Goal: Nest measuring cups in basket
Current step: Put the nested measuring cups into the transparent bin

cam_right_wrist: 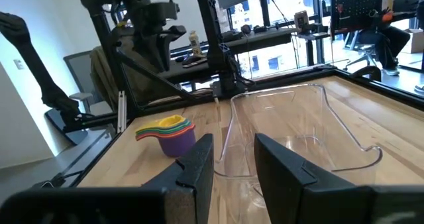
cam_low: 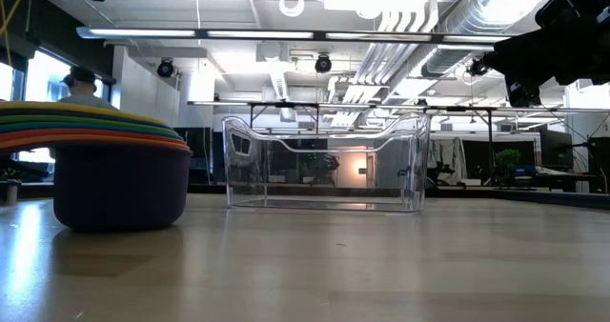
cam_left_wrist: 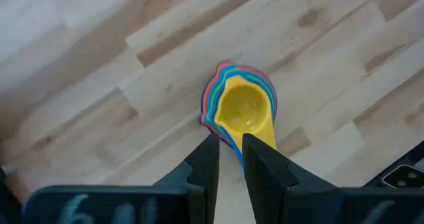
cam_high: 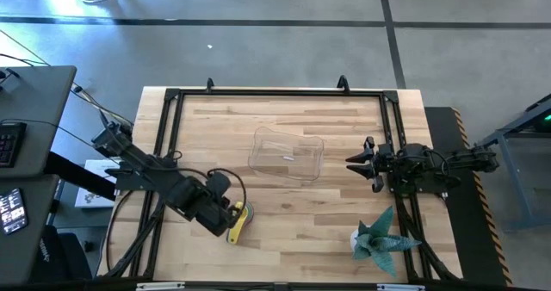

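Note:
The measuring cups (cam_high: 241, 218) stand nested in one stack on the table near the front left, yellow on top (cam_left_wrist: 244, 108) and purple at the bottom (cam_low: 119, 189). Their handles point toward my left gripper. My left gripper (cam_left_wrist: 230, 159) hangs right over the handle ends, fingers pointing down with a narrow gap. The clear basket (cam_high: 286, 156) stands empty at mid-table and also shows in the right wrist view (cam_right_wrist: 298, 128). My right gripper (cam_high: 357, 164) hovers open just right of the basket, holding nothing. My left gripper comes from above, its fingers (cam_left_wrist: 205, 164) still above the stacked handles' ends (cam_left_wrist: 228, 143). The fingers do not touch the handle tips. The stack sits on the table.
A spiky teal potted plant (cam_high: 379, 237) lies near the front right corner. A black frame (cam_high: 275, 91) runs along the table's far and side edges. Bare wood lies between the cups and the basket.

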